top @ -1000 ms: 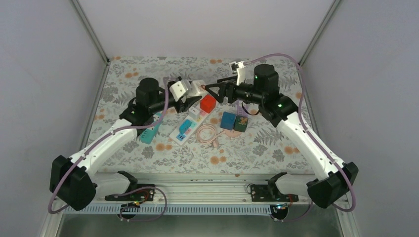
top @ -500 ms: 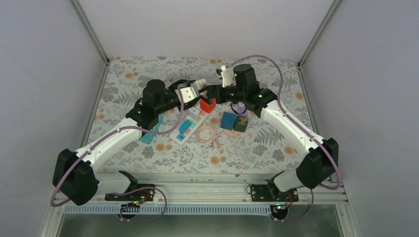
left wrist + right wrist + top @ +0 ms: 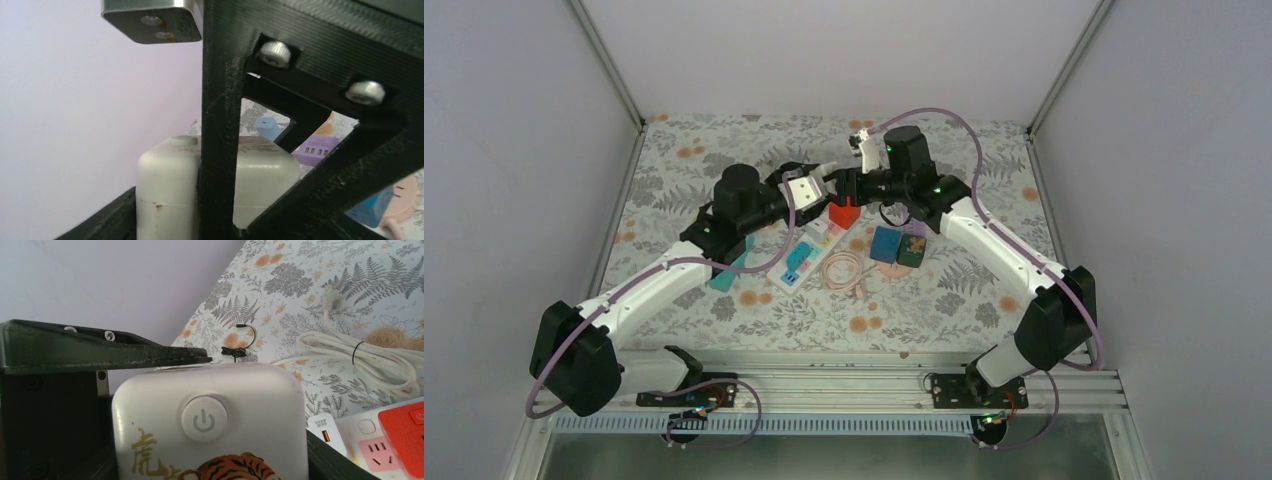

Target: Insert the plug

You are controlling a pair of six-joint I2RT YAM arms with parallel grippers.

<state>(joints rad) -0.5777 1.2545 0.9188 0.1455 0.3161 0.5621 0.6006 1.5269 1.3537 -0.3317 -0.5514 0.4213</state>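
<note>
A white cube plug with a power button and a tiger picture hangs in the air above the far end of the white power strip. My left gripper is opening around it; the left wrist view shows its side behind a black finger. My right gripper has come in from the right, and its jaws press both sides of the same cube. A red plug sits in the strip just below, and also shows in the right wrist view.
A teal strip lies to the left. A blue cube, a dark green cube and a pink cable lie right of the strip. A white cable and a small white charger lie beyond.
My right arm swung left and down until its gripper closed around the white cube. My left gripper shifted slightly right with the cube in it.
</note>
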